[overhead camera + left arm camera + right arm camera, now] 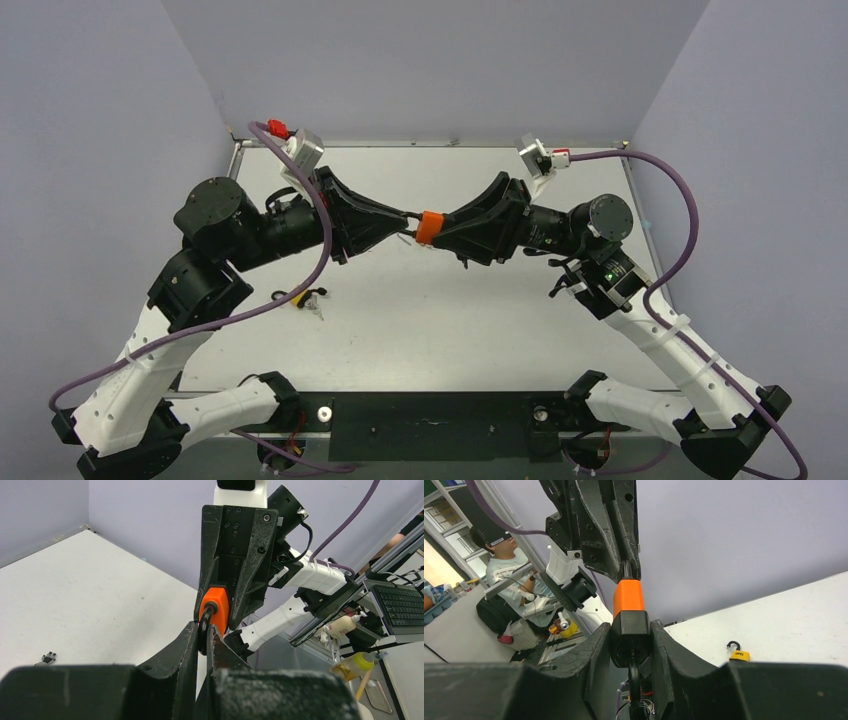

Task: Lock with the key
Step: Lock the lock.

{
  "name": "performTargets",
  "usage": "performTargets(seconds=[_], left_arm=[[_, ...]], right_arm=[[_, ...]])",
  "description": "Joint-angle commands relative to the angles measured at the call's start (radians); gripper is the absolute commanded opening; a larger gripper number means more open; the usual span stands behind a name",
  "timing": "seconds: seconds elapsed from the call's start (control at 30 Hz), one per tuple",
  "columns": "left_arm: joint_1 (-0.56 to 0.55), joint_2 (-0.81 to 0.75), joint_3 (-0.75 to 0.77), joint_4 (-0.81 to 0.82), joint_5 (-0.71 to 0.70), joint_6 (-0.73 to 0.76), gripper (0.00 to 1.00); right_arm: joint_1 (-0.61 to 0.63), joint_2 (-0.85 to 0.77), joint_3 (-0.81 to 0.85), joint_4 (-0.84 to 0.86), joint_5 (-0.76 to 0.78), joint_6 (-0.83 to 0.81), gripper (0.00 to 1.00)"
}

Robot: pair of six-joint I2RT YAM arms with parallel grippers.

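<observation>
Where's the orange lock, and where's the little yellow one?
Orange lock [628, 595], right wrist view, on its orange body.
Yellow lock [739, 655], right wrist view, on its yellow body.

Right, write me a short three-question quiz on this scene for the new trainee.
1. True or false: the orange padlock rests on the table.
2. Which part of that padlock does the left gripper pinch? A) its black shackle B) its orange body C) nothing
3. In the right wrist view, what small thing lies on the table?

Key:
1. False: it is held in the air between the left gripper and the right gripper.
2. A.
3. A small yellow padlock.
</observation>
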Motion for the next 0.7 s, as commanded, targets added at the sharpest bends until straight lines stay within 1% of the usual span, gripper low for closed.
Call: performTargets(seconds=[0.0,0.27,0.47,0.67], left_arm=[[-0.091,0.055,-0.038,-0.016,0.067,-0.019,0.0],[-0.156,0.083,-0.04,-0.023,0.031,-0.011,0.0],[-0.208,0.109,-0.054,-0.002,0.011,-0.016,0.0],[-0.238,0.12,-0.085,0.025,-0.009,-0.03,0.0]], right_arm=[[0.028,0.043,0.069,0.081,0.123,-0.018,0.0],[0.035,0.056,0.094,0.048,0.126,-0.043,0.0],[0.039,0.065,0.096,0.045,0.123,-0.045,0.0],[0.039,0.061,0.1,0.025,0.132,-0.062,0.0]])
